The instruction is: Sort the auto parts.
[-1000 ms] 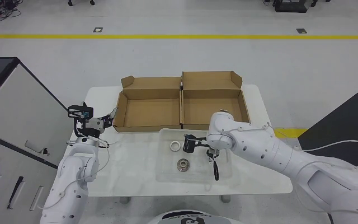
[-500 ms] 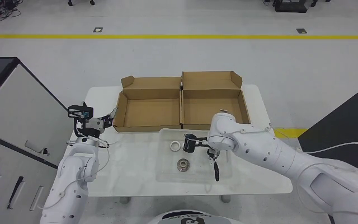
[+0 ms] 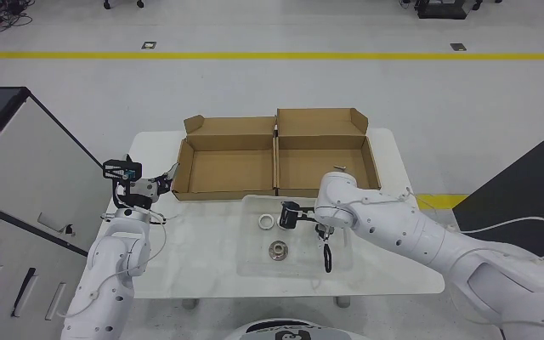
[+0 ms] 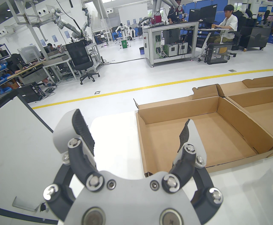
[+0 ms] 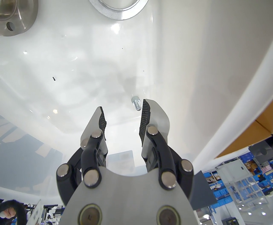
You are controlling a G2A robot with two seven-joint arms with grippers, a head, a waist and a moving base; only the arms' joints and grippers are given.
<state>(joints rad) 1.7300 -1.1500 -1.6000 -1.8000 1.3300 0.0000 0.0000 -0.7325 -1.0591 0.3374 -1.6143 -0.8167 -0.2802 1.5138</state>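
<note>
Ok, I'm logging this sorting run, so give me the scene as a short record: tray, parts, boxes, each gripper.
tray: white, on the table in front of the boxes
parts in tray: ring, metal flange, small bolt
boxes: left box and right box, open cardboard, side by side
left gripper: open, holding nothing, near the left box's outer corner
right gripper: open, low over the tray, bolt by one fingertip

Boxes (image 3: 229, 170) = plain brown cardboard, no print. Table (image 3: 195, 255) and tray (image 5: 85, 74) both white, tray's glossy w/ reflections. Bolt (image 5: 135, 104), ring (image 5: 119, 8), flange (image 5: 15, 19) all silver metal. Right gripper (image 5: 123, 107) silver w/ black ribbed pads (image 5: 144, 115). Yellow stripe (image 3: 255, 55) on pale grey floor (image 3: 425, 85).
</note>
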